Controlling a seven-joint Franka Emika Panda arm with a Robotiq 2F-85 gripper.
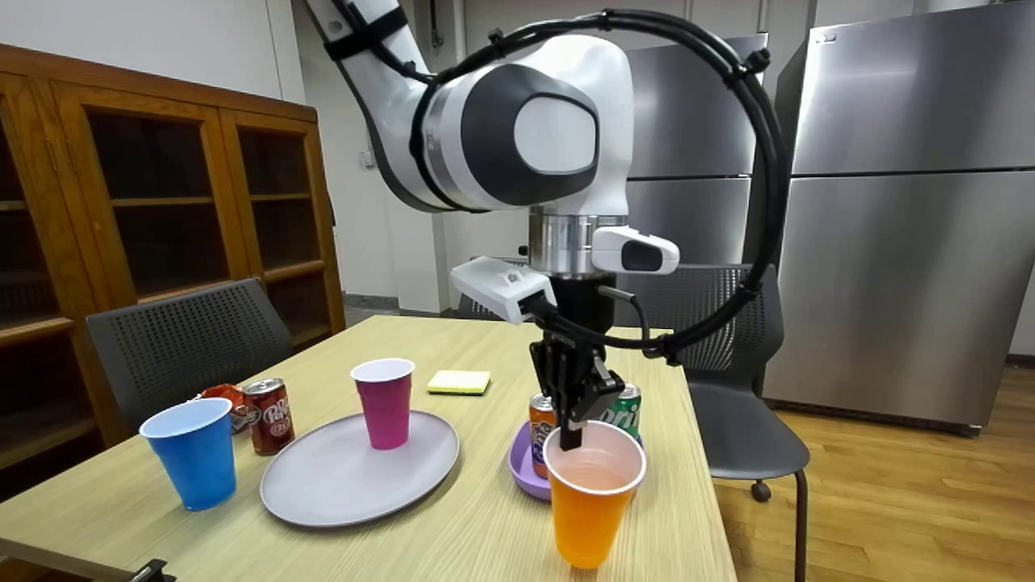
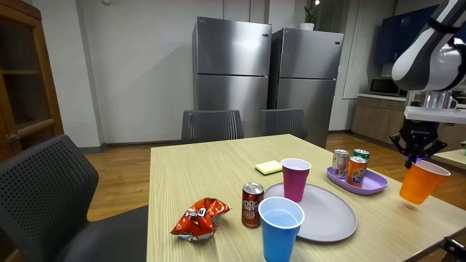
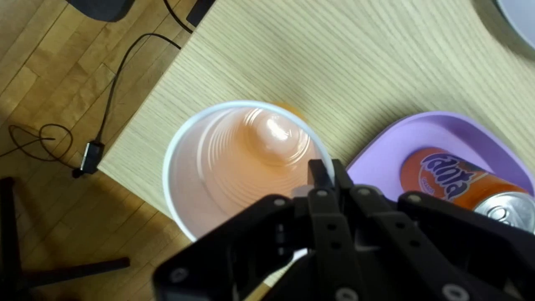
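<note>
My gripper [image 1: 571,440] is shut on the rim of an orange cup [image 1: 589,525], with one finger inside and one outside. The pinched rim shows in the wrist view between the fingertips [image 3: 330,173]. The cup has a white inside and looks empty. In an exterior view the cup [image 2: 422,186] hangs tilted, slightly above the table, with a shadow under it. Beside it is a purple dish [image 2: 375,185] bearing an orange Fanta can [image 2: 356,171], a silver can [image 2: 340,163] and a green can [image 2: 361,154]. The Fanta can also shows in the wrist view [image 3: 451,175].
A grey plate [image 1: 323,485] bears a magenta cup [image 1: 385,408]. A blue cup [image 1: 192,461], a Dr Pepper can [image 1: 268,416], a red chip bag [image 2: 200,220] and a yellow sponge [image 1: 458,381] are on the table. The table corner [image 3: 104,165] is near the orange cup. Chairs [image 1: 744,404] stand around.
</note>
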